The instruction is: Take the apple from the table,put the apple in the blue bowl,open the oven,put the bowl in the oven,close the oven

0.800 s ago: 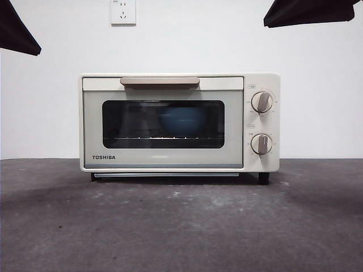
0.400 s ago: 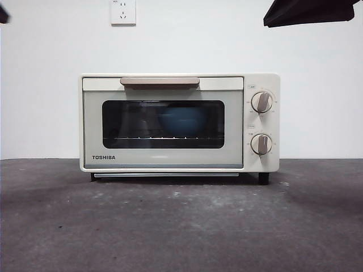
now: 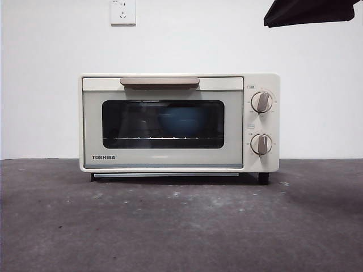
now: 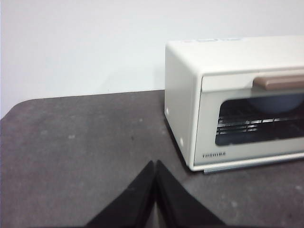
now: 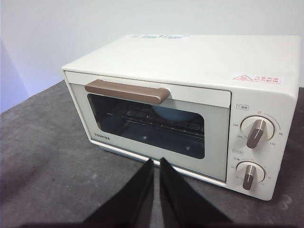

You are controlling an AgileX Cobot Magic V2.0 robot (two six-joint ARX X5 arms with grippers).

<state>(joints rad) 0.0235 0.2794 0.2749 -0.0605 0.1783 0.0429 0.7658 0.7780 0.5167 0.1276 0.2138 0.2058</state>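
The oven (image 3: 179,122) is a cream-white, round-cornered box with a smooth, slightly glossy shell, standing on the surface (image 3: 181,226) with its door fully shut. A flat beige bar handle (image 3: 159,83) runs across the top of the door, above a dark glass window with TOSHIBA printed beneath it at the lower corner. Two grey knobs (image 3: 261,102) sit one above the other on the side panel beside the door. Through the glass the blue bowl (image 3: 181,121) shows as a dim, matte, rounded shape resting on a thin wire rack; the apple cannot be made out. The surface is dark grey, matte and mottled with faint pale specks. The left claw (image 4: 155,166) hangs over bare surface off to the oven's side, its two black tapered jaws pressed together on nothing. The right claw (image 5: 156,164) is poised in front of the door, jaws likewise closed and empty.
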